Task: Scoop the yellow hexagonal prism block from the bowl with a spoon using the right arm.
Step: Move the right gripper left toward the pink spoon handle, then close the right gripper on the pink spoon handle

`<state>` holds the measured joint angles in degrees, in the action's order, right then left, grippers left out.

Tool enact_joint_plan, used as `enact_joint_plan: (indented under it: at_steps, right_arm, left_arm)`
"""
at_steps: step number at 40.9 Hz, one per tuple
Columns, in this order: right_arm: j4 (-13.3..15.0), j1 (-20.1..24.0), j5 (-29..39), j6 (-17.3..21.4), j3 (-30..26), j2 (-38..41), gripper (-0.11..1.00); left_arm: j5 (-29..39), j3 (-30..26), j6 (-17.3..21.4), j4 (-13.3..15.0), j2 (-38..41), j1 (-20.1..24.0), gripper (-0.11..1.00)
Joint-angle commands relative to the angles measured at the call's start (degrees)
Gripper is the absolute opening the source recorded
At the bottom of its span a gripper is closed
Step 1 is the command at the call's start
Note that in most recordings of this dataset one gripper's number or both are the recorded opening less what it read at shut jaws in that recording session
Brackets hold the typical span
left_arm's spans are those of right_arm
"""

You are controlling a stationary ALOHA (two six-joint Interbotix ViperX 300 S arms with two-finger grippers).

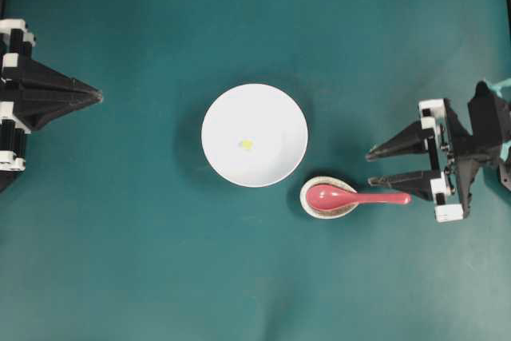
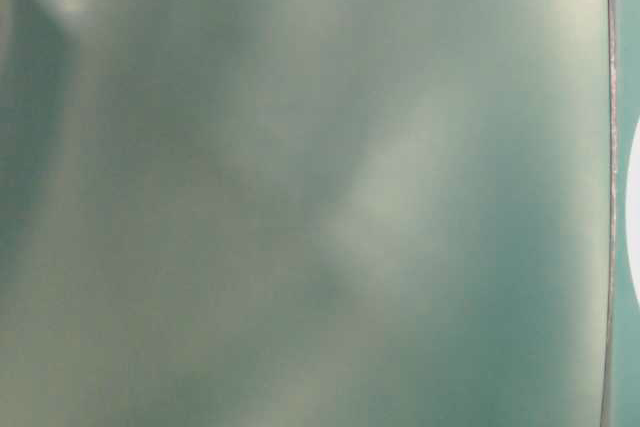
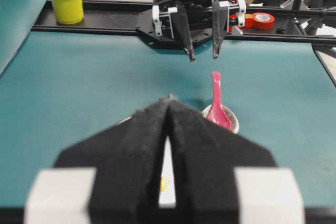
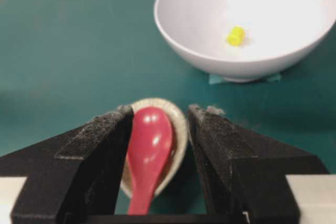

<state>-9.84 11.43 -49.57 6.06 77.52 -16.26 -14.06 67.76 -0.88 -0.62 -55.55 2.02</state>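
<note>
Right gripper (image 1: 371, 167) stands wide open, holding nothing, its two pointed fingers aimed at the spoon (image 1: 355, 196). Spoon lies just ahead of the fingertips: scoop seated in a small speckled rest (image 1: 328, 197), handle end pointing back toward the gripper, close to the lower finger. Not yet touched, as far as the overhead shows.

Block (image 1: 247, 144) sits loose near the middle of the bowl (image 1: 254, 135), beyond the spoon and off to one side of the gripper's line. Left gripper (image 1: 94, 97) is closed, parked well away across the counter (image 1: 120, 261).

Handling, as judged: spoon looks glazed and hard, so stiff but slick and chippable; the short straight handle is the place to pinch, near its free end, leaving the scoop clear. Block is tiny and surely light; likely to skid or roll up the bowl wall ahead of the scoop.

Views: right wrist frames the scoop between the open fingers, block visible in the bowl behind. Left wrist shows the right gripper head-on above the handle, hinting at height the overhead hides. Table-level is a blurred teal wash, no use.
</note>
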Motion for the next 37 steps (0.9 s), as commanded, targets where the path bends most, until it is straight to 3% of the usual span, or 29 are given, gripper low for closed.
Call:
enact_joint_plan:
  at_steps: [1,21,37]
  right_arm:
    - [-1.14,1.93,-3.34,-0.09,-0.26,2.72,0.53]
    - [-8.35,10.37,-15.21,-0.09,-0.44,16.96,0.50]
    - [-10.46,12.04,-15.64,-0.09,-0.70,20.92,0.50]
  left_arm:
    - [-0.53,-1.49,-0.09,-0.18,0.53,0.18,-0.01]
    - [-1.23,-1.41,-0.09,-0.26,0.53,0.18,-0.01]
    - [-1.41,-1.41,0.26,-0.26,0.53,0.18,-0.01]
